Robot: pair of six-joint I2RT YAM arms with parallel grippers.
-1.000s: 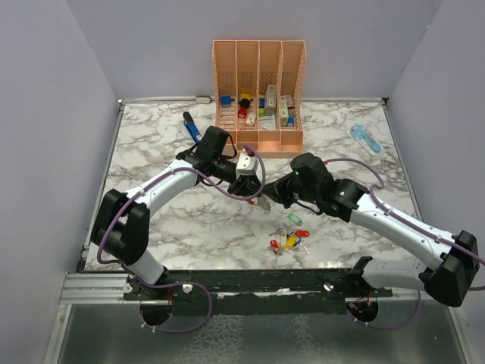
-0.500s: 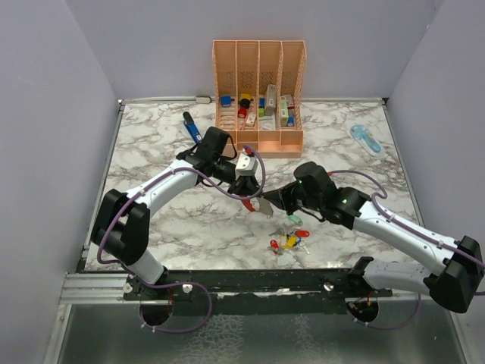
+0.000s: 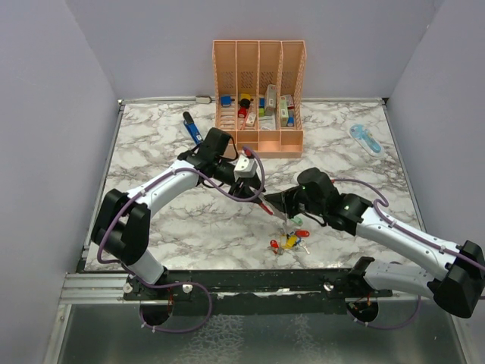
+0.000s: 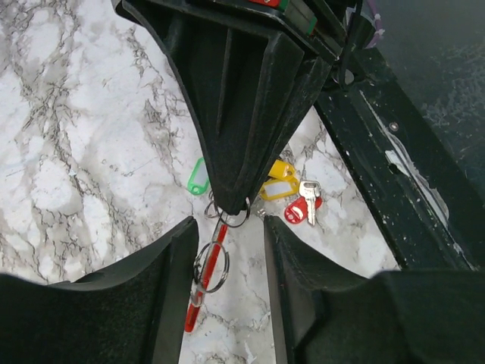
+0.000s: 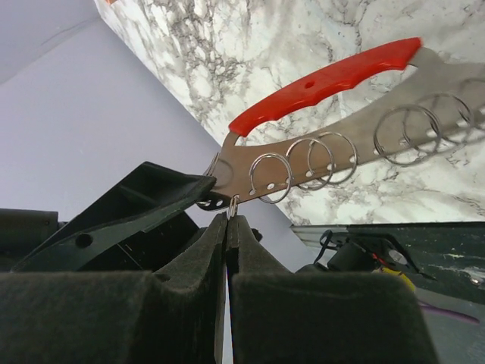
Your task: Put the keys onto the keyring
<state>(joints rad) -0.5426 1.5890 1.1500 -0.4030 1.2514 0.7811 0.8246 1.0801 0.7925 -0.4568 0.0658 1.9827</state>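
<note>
The keyring (image 5: 322, 80), a flat loop that is red on one side and silver on the other, carries several small split rings. It hangs above the table between the two grippers (image 3: 267, 206). My right gripper (image 5: 228, 216) is shut on a small ring at the keyring's silver edge (image 3: 282, 206). In the left wrist view the keyring (image 4: 203, 284) shows edge-on between the fingers of my left gripper (image 4: 229, 235), close to the left finger and not pinched. The left gripper (image 3: 256, 196) is open. The keys (image 3: 288, 241), with red, yellow and green heads (image 4: 279, 186), lie on the marble just beyond.
A peach organiser (image 3: 259, 57) with coloured items stands at the back centre. A dark blue stick tool (image 3: 192, 127) lies to its left and a pale blue flat tool (image 3: 366, 139) at the back right. A black rail (image 3: 250, 279) runs along the near edge.
The right arm has come nearer and lower, carrying the keyring, which has turned from flat to edge-on. The left jaws closed in, then spread again. The keys on the table stayed put.
</note>
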